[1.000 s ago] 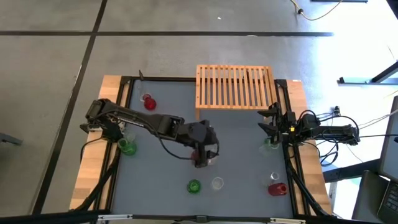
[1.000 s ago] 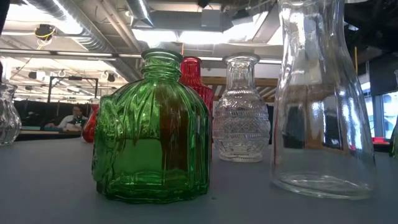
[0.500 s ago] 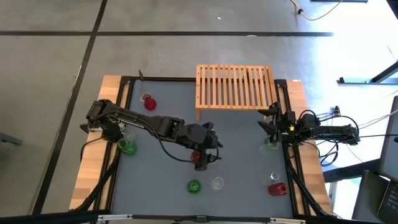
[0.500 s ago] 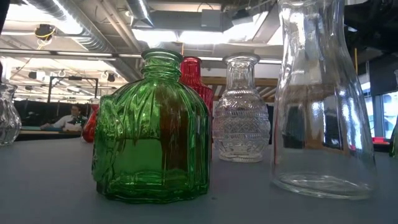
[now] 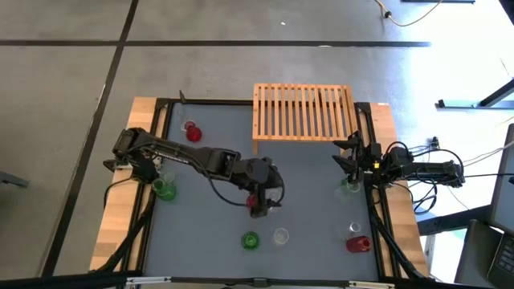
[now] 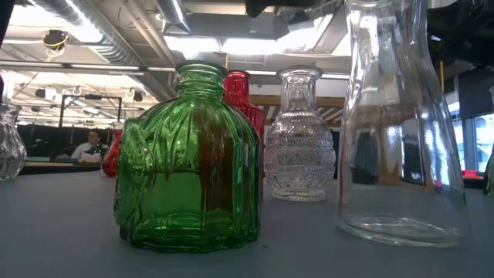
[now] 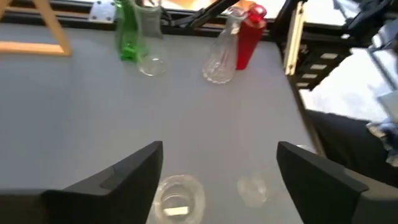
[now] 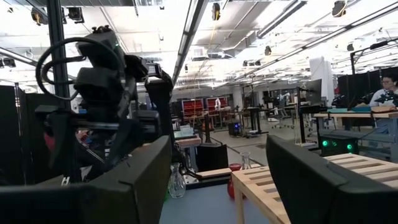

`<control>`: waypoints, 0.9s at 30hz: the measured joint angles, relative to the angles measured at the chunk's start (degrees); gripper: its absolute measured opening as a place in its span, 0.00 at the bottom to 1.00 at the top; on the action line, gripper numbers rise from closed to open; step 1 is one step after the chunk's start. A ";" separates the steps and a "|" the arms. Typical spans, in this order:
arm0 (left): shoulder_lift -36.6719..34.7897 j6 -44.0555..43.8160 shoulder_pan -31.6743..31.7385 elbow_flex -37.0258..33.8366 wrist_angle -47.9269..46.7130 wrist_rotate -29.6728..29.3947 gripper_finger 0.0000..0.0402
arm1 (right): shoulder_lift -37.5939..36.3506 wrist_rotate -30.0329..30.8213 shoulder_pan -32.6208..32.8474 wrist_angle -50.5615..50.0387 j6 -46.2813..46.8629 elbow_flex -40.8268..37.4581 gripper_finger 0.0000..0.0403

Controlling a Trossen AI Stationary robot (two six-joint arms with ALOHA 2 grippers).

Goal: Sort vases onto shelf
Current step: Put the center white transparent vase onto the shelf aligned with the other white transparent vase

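My left gripper point(image 5: 265, 201) point(image 7: 217, 180) hangs open over the middle of the table, above a red vase point(image 5: 254, 203) point(image 6: 241, 89) and a clear patterned vase point(image 6: 299, 135). Both vases stand upright on the table. In the left wrist view the round mouth of a clear vase point(image 7: 178, 198) shows below and between the fingers, nearer one of them. I see no touch. The slatted wooden shelf point(image 5: 303, 112) stands at the far edge with nothing on it. My right gripper point(image 5: 347, 156) point(image 8: 217, 180) waits open at the right edge.
A green vase point(image 5: 250, 239) and a tall clear one point(image 5: 279, 236) stand near the front edge. A red vase point(image 5: 193, 132) and a green one point(image 5: 165, 189) are at the left. Green point(image 5: 349, 186) and red point(image 5: 358, 243) vases stand at the right, by the black frame.
In the low view a dark part of my left gripper has come into the top edge above the clear patterned vase. The vases have kept still.
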 joint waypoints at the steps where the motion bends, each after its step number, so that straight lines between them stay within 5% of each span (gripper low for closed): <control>1: -0.04 0.12 -0.05 0.00 -0.05 -0.92 0.79 | 0.00 0.00 0.00 0.01 0.00 0.00 0.62; 10: 0.02 3.81 -2.70 -0.80 -1.99 -9.33 0.80 | 0.00 1.55 0.00 -0.29 0.00 0.00 0.62; 22: 0.35 -1.47 0.78 0.72 -3.97 -5.07 0.80 | 0.00 2.10 0.00 -0.76 0.02 0.00 0.62; 27: 4.50 -3.75 2.21 5.89 -13.03 -5.18 0.80 | -0.02 3.19 0.00 -0.97 -1.65 0.00 0.62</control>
